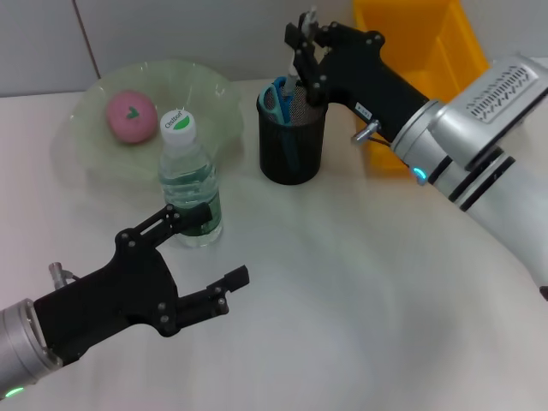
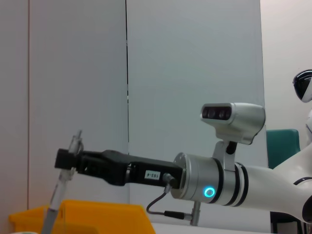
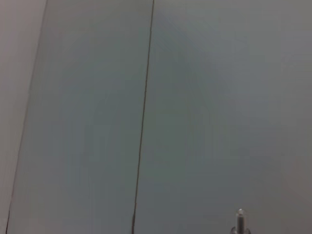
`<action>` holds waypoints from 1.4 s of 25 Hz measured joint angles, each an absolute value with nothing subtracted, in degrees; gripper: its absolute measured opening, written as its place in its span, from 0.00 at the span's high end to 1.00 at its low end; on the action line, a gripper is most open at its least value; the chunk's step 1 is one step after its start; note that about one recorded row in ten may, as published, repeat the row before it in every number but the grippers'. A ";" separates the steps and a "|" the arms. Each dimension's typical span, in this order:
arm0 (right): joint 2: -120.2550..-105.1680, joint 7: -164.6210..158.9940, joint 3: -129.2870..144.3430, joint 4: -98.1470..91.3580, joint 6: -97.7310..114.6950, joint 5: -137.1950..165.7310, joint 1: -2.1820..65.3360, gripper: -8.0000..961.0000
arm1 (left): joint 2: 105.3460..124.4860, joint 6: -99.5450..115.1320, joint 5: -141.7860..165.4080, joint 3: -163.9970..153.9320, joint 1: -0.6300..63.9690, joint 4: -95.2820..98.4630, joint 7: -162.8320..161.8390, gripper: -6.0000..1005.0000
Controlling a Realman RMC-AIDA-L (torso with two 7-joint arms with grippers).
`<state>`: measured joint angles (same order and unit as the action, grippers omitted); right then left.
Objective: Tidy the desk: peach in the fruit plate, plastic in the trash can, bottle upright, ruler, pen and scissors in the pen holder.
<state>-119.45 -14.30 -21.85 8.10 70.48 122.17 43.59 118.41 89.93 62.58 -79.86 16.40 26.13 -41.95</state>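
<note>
Landmark: pen holder [image 1: 292,137]. My right gripper [image 1: 306,38] is directly above its mouth, fingers pinched on a thin silvery pen [image 2: 61,187]. Pen's long axis runs near vertical, tip down toward the holder, so the drop is a straight lowering. Right arm reaches in from the holder's right, wrist level. Scissors [image 1: 276,98] already inside the holder. Left gripper [image 1: 208,257] sits near me, well left of the holder, jaws spread, idle beside the upright bottle [image 1: 188,180]. Peach [image 1: 130,116] is in the fruit plate [image 1: 214,94], left of the holder.
</note>
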 joint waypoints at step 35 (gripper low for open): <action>-116.57 -53.50 -10.65 -19.08 106.35 144.83 30.86 0.20 | 115.48 88.57 71.67 -76.63 20.23 24.48 -52.15 0.15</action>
<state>-116.57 -53.50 -10.65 -19.08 106.35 144.83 30.86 115.48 88.57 71.67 -76.63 20.23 24.48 -52.15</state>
